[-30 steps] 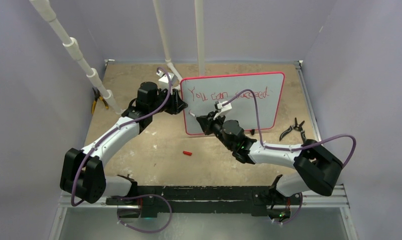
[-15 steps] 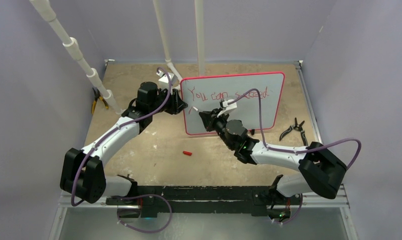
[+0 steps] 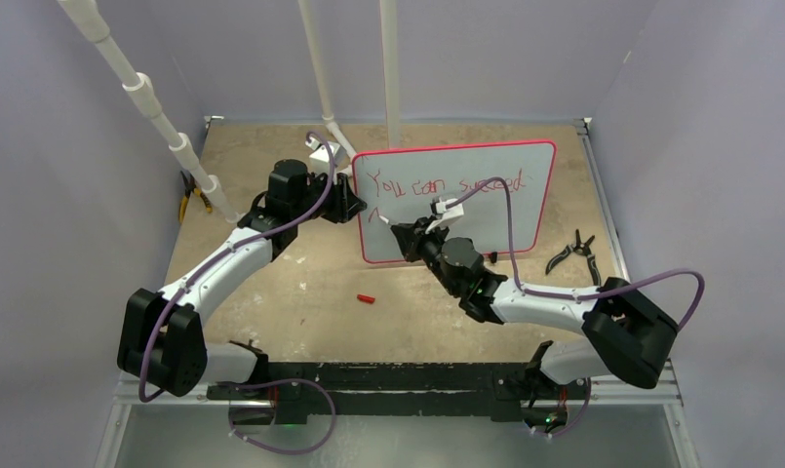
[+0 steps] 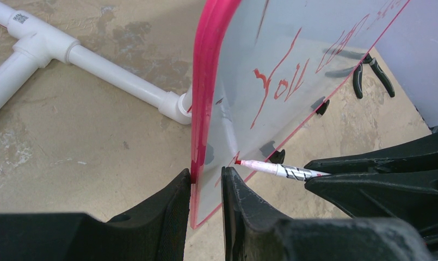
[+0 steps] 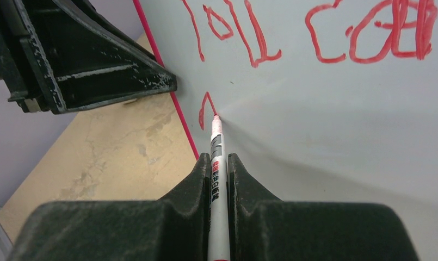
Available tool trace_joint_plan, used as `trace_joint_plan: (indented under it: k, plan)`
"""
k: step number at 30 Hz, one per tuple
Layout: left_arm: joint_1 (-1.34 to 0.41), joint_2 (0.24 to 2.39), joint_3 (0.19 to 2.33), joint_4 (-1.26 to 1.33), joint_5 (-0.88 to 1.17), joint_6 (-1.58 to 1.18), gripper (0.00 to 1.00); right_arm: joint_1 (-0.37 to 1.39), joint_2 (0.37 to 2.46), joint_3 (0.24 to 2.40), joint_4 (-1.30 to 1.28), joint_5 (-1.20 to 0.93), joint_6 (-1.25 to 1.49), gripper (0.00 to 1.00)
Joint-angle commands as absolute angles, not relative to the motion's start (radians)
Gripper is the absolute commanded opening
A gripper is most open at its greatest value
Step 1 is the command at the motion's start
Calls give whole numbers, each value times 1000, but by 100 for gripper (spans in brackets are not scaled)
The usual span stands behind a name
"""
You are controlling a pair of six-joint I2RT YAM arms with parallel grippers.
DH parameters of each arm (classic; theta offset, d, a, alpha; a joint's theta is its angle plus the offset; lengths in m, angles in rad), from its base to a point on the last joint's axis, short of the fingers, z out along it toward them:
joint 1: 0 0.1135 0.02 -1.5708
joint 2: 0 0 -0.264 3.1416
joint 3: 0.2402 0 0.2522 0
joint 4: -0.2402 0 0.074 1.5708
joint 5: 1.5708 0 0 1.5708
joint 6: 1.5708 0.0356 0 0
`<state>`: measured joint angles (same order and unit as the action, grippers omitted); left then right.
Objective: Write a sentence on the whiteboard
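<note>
**Second line begun low on the board's left**

On the table [image 3: 271, 292], the whiteboard [image 3: 456, 200] was stood near the far edge, right of centre. Its left frame edge was pinched by the left gripper [image 4: 205, 182]. The right gripper [image 5: 219, 163] was clamped on the marker [image 5: 215, 136], whose tip was pressed to the board under the first word of the sentence [image 3: 447, 183]. Light, even pressure and short rightward strokes would be best used, with the board held firm. The whole line was shown only from above, the frame clamp best by the left wrist, and the small peaked stroke [image 5: 207, 109] most clearly by the right wrist
</note>
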<state>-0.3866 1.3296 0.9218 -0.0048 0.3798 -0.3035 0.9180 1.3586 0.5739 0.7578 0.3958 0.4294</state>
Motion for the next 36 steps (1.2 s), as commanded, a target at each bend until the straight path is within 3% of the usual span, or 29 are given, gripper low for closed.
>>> trace_joint_plan:
  k: [1,26,36]
  plan:
    - [-388,1332,931,43,419,-316,25,908,1363,554,733,421,440,0]
    - [-389,1335,931,43,416,-315,25,913,1228,530,723,431,433,0]
    - [-390,1336,930,44,417,-316,25,913,1277,574,714,460,431,0]
